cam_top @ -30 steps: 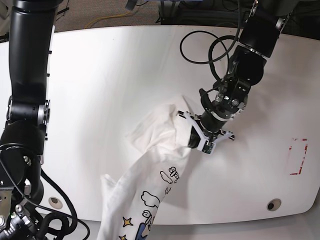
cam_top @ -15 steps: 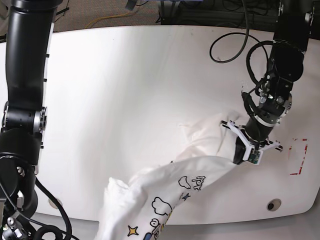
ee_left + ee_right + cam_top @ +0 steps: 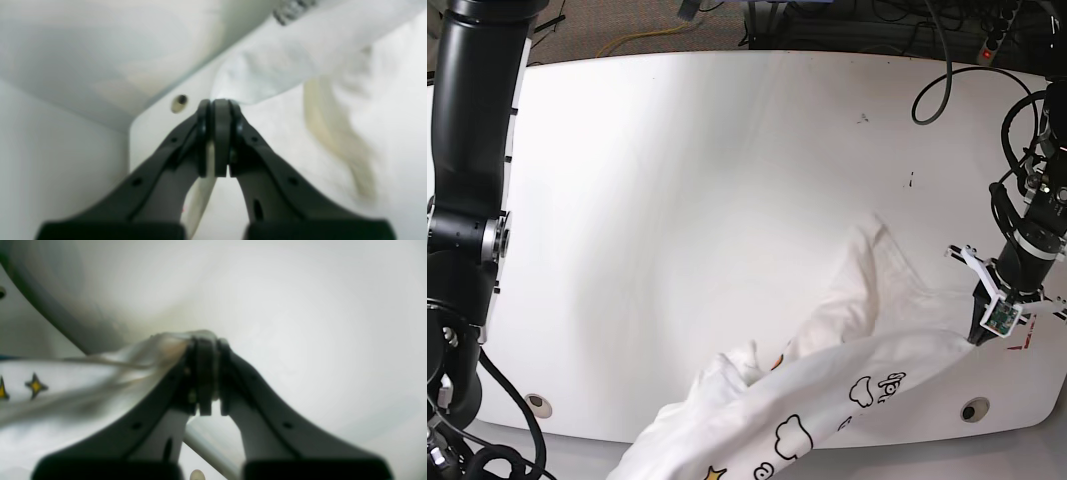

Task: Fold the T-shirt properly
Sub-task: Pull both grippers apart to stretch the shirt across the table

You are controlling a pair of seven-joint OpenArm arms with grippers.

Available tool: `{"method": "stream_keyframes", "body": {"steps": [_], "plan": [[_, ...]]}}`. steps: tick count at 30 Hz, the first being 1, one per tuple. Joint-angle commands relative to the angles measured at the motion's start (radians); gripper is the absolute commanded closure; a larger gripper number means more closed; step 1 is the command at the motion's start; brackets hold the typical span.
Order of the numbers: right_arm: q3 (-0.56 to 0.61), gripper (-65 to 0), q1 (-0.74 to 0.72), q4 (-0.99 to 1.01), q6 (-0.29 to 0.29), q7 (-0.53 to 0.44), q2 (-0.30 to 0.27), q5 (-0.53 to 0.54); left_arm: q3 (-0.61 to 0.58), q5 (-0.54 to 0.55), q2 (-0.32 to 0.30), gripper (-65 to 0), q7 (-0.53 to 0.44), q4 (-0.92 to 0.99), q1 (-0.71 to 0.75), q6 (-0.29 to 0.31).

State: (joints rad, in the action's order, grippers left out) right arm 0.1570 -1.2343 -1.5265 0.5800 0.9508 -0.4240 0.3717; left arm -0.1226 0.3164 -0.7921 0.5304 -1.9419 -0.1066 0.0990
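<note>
Two black arms are at work on a big white table [image 3: 677,200]. The left gripper [image 3: 977,335] is well above the table near its right edge, and its jaws are pressed together on a bit of the T-shirt [image 3: 867,330]. From the left wrist camera you can see the left gripper [image 3: 217,110] pinching a thin white edge of the T-shirt [image 3: 283,63] right at its tips. A small round hole [image 3: 179,102] in the table sits just beside those tips.

The T-shirt is white and bunched up. It is held up in the air, stretched between the left gripper and the right gripper. One part rises in a soft peak near the middle of the cloth. Little cloud shapes [image 3: 789,435] with black outlines show on the lower part, and a yellow star [image 3: 715,470] peeks out at the bottom.

The right gripper [image 3: 206,346] shows only in its own wrist camera. Its jaws are squeezed together on another fold of the T-shirt [image 3: 66,386], which runs off to the side with a yellow star [image 3: 35,385] on it.

A black cable [image 3: 947,85] curls in the air above the far right corner. Red tape marks [image 3: 1034,340] sit next to the left gripper.
</note>
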Motion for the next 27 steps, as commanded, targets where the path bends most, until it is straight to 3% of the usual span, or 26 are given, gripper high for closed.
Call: {"method": "stream_keyframes", "body": {"steps": [1,6,20,27], "plan": [[-0.043,0.0,0.006,-0.032,-0.005,-0.016,-0.014,0.0,0.008,-0.003,-0.019,0.0,-0.016,-0.038,0.032,0.0],[-0.135,0.0,0.186,-0.11,-0.002,0.007,-0.013,-0.006,0.005,-0.006,-0.01,0.0,-0.016,-0.055,0.138,0.0],[-0.406,0.0,0.738,-0.303,-0.002,0.003,0.017,0.0,-0.033,-0.012,0.153,0.0,-0.016,-0.05,0.364,0.002],[-0.512,0.0,0.899,-0.319,-0.002,0.003,0.029,0.003,-0.176,-0.159,0.185,0.0,-0.016,-0.047,0.41,0.002]]}}
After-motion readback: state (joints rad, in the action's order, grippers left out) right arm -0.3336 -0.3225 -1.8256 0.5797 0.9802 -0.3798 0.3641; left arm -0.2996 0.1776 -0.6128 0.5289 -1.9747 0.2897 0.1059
